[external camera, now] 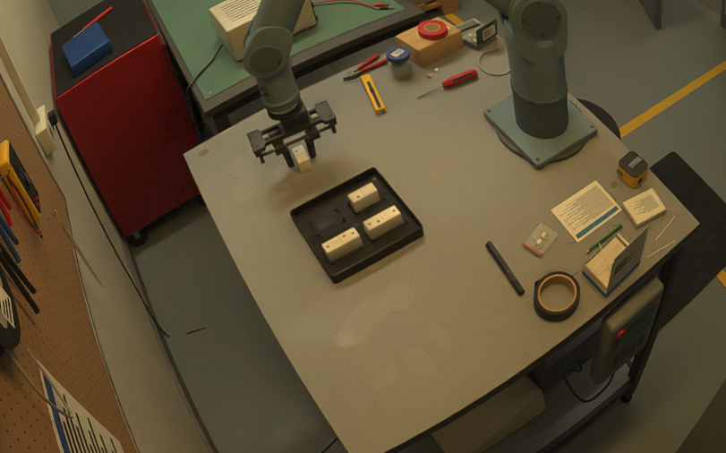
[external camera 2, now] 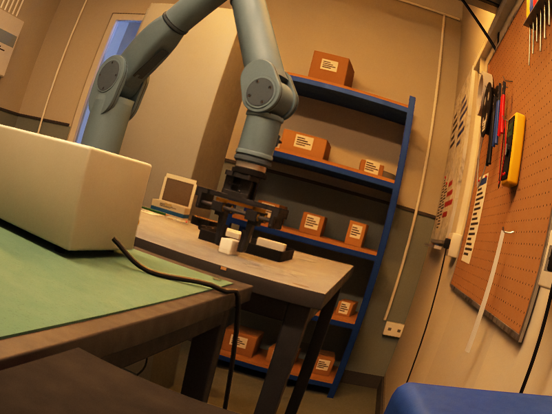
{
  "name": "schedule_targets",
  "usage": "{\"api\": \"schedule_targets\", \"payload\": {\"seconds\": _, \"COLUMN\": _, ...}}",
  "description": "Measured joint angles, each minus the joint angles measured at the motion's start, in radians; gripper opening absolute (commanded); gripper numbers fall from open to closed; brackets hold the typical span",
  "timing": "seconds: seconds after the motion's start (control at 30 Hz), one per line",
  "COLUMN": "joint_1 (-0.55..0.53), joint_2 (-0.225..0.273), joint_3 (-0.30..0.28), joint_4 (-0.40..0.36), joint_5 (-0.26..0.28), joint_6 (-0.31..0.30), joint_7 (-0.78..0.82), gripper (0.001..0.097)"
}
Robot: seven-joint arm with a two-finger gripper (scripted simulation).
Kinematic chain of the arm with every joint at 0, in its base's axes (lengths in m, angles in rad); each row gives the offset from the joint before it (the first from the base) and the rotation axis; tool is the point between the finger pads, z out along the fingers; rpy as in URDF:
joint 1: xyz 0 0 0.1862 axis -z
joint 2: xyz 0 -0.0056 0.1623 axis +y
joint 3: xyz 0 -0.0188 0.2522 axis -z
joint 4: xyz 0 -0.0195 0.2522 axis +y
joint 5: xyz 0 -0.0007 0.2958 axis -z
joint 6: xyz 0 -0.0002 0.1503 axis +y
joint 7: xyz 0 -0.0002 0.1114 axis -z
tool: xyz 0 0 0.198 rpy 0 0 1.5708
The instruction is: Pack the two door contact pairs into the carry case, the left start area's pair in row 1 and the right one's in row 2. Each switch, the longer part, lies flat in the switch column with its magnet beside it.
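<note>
The carry case (external camera: 356, 224) is partly hidden behind my gripper in the second side camera; only its near edge (external camera 2: 272, 254) shows there. It is a black tray near the table's middle. Three white parts lie flat in it: a short one with a green dot (external camera: 363, 196), a long one with a green dot (external camera: 382, 221) and a long one with a red dot (external camera: 342, 243). One pocket (external camera: 325, 220) stands empty. A small white magnet (external camera: 301, 158) (external camera 2: 228, 245) stands on the table beyond the case's far corner. My gripper (external camera: 299, 153) (external camera 2: 234, 236) is low around it, fingers open and holding nothing.
Behind the work a green-topped bench carries a cream box (external camera: 246, 16), with a red cabinet (external camera: 123, 114) to its left. The robot base (external camera: 541, 125) stands at the table's right rear. A yellow knife (external camera: 373, 93), pliers (external camera: 362, 67), a jar (external camera: 399, 61) and a screwdriver (external camera: 452, 82) lie along the rear edge.
</note>
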State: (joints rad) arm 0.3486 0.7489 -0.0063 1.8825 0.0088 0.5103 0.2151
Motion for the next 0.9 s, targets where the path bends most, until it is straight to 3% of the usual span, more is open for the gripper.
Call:
{"api": "schedule_targets", "payload": {"seconds": 0.37, "joint_1": 0.000, "joint_2": 0.000, "joint_3": 0.000, "joint_4": 0.000, "joint_5": 0.000, "joint_6": 0.000, "joint_7": 0.000, "gripper": 0.0455}}
{"api": "schedule_targets", "payload": {"seconds": 0.9, "joint_1": 0.000, "joint_2": 0.000, "joint_3": 0.000, "joint_4": 0.000, "joint_5": 0.000, "joint_6": 0.000, "joint_7": 0.000, "gripper": 0.0140}}
